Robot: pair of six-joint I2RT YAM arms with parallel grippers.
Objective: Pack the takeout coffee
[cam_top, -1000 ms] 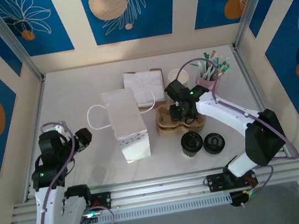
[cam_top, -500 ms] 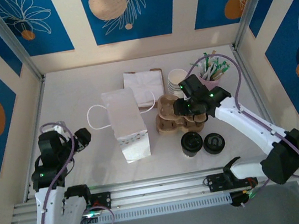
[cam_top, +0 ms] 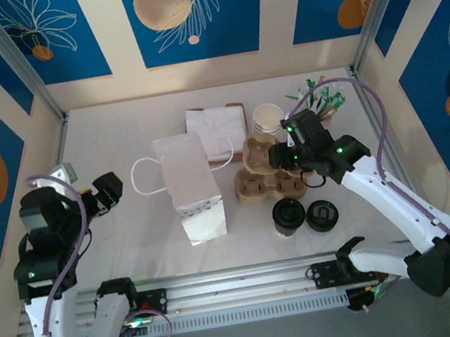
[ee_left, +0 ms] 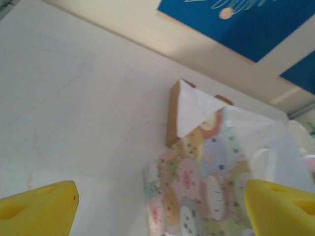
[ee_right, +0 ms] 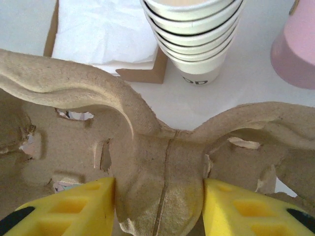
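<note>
The takeout coffee (cam_top: 289, 216) stands on the table (cam_top: 119, 133) just on the near side of the cup carrier (cam_top: 258, 182), apart from it. From above little more than its black lid can be seen. A second dark round thing (cam_top: 322, 216) sits beside it (lid or another cup, I cannot tell).

The right gripper (cam_top: 284, 160) is clamped on the carrier's central ridge (ee_right: 162, 172), with a yellow finger (ee_right: 74, 206) pressed against each side. The arm hides part of the carrier.

Beyond the carrier stand the stacked white cups (ee_right: 197, 29) and a pink pot (ee_right: 298, 49), which is cut off by the frame.

Left of the carrier stands a paper bag (cam_top: 190, 186). Well past it hangs the left gripper (ee_left: 160, 206), spread wide and holding nothing.
</note>
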